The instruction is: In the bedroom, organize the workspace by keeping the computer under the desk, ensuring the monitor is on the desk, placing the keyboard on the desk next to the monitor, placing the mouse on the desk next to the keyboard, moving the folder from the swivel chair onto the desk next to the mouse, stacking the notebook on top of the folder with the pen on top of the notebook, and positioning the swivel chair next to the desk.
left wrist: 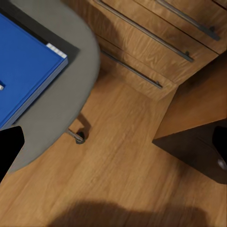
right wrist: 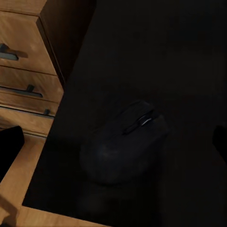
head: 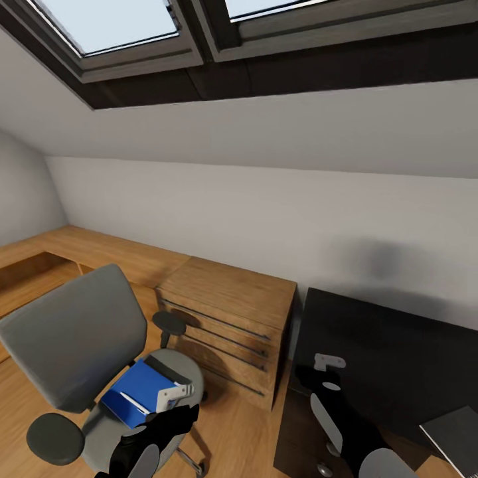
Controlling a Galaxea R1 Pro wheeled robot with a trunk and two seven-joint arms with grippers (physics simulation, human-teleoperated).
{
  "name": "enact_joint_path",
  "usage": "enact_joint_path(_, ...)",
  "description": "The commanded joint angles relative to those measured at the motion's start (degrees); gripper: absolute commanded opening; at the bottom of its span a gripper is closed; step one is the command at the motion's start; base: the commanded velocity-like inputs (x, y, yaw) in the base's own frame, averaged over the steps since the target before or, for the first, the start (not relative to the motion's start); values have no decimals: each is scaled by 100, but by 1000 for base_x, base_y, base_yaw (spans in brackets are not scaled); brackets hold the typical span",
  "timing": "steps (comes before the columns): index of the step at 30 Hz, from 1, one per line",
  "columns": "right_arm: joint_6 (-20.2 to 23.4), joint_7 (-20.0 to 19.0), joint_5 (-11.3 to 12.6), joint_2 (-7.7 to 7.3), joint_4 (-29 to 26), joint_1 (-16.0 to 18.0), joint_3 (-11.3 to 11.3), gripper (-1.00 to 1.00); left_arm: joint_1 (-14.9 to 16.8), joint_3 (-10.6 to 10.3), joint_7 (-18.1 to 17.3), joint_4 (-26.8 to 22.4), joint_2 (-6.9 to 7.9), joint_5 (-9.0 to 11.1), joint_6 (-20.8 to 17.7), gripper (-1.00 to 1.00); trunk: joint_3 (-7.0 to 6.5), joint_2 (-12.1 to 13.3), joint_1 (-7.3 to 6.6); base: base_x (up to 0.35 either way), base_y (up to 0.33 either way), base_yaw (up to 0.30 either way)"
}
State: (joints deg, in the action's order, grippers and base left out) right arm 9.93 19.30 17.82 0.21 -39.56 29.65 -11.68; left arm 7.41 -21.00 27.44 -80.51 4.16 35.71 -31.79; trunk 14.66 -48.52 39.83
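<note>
currently the left gripper (head: 174,397) hovers just beside the folder (head: 137,390) on the chair (head: 73,335) seat, nearer than the right gripper (head: 328,372); jaws look apart on both; mouse (right wrist: 124,142) sits on the desk (head: 392,345).

Both arms reach forward and low in our head view. Left gripper (head: 174,396), white, points ahead, jaws apparently parted. Right gripper (head: 328,363), white, points ahead; we cannot tell how its jaws stand. Forearms black and white.
</note>
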Motion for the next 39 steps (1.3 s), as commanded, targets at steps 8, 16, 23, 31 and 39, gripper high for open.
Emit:
enact_joint_path(8, 26, 47, 54, -37, 920, 505, -27, 100, 6, -18, 59, -8, 6, 66, -3, 100, 8, -7, 1, 106, 1, 0)
enact_joint_path(16, 26, 47, 71, -39, 1012, 550, -27, 100, 6, -13, 59, -17, 6, 62, 2, 100, 8, -7, 1, 7, 0, 0)
enact_joint_path(23, 20, 23, 99, -24, 1394, 645, -27, 100, 6, -5, 59, -30, 6, 93, 57, 100, 8, -7, 1, 0, 0, 0)
enact_joint_path(31, 18, 7, 108, -6, 1506, 681, -27, 100, 6, 42, 59, -197, 6, 118, 90, 100, 8, -7, 1, 0, 0, 0)
enact_joint_path(39, -452, 1, 117, 3, 1478, 683, -59, 100, 6, 37, 44, -251, 6, 161, 86, 100, 8, -7, 1, 0, 0, 0)
